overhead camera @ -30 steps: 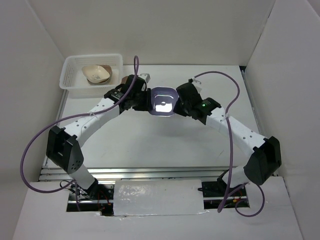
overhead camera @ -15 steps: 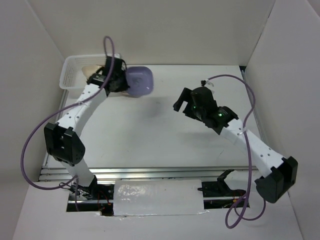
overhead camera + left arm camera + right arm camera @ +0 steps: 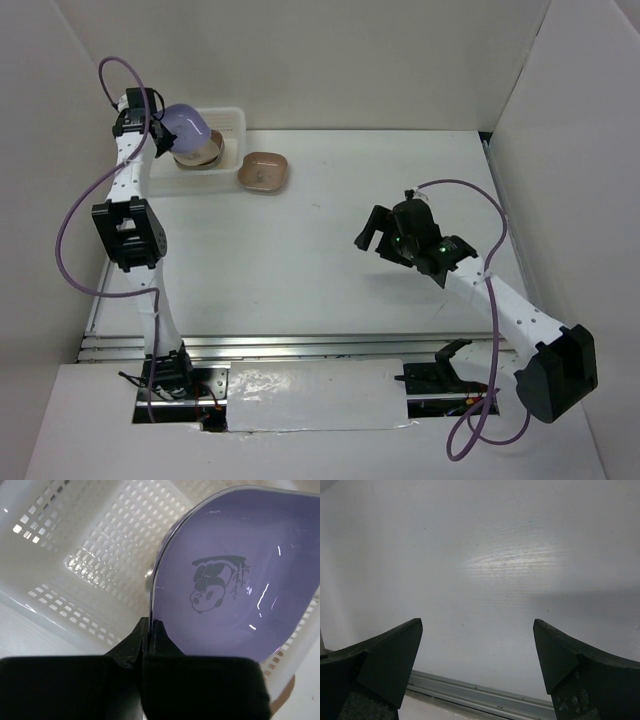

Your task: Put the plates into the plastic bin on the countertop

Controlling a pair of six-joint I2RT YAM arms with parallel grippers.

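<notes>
Purple plate [image 3: 240,595] pinched in left claw [image 3: 150,626] above plastic bin [image 3: 90,545]; right claw [image 3: 477,625] spread.

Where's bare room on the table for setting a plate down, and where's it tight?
Free: the middle of the table, between the brown plate, the right gripper and the front rail; plus the far right corner. Tight: the bin, where the left gripper holds the purple plate near stacked plates, the brown plate beside its right wall.

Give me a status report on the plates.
Left pincer shut on purple plate, over bin. Right pincer open, empty. Brown plate outside bin.
</notes>
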